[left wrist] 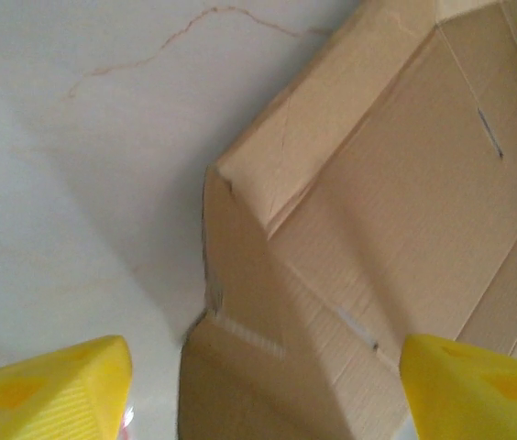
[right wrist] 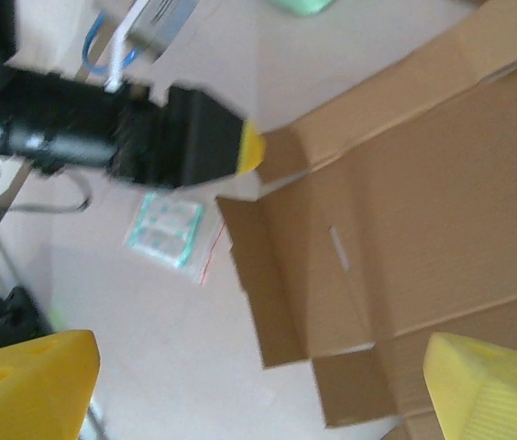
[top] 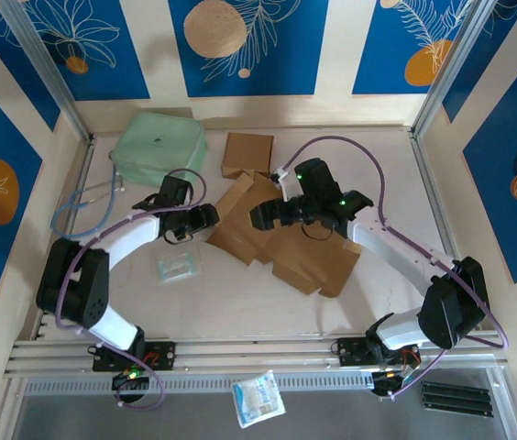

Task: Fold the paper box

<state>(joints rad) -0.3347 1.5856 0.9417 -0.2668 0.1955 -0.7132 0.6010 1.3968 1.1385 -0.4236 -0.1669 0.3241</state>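
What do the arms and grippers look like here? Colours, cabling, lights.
The left arm and right arm match: white links, black joint housings, a purple cable looping along each, small green lights on wrist and base. Gripper fingers are yellow wedge-shaped pads.

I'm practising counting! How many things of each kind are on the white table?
Brown cardboard boxes (flat one, small folded one): 2
Mint green fabric pouch: 1
Clear plastic packet: 1
Blue-grey looped tube: 1
Total: 5
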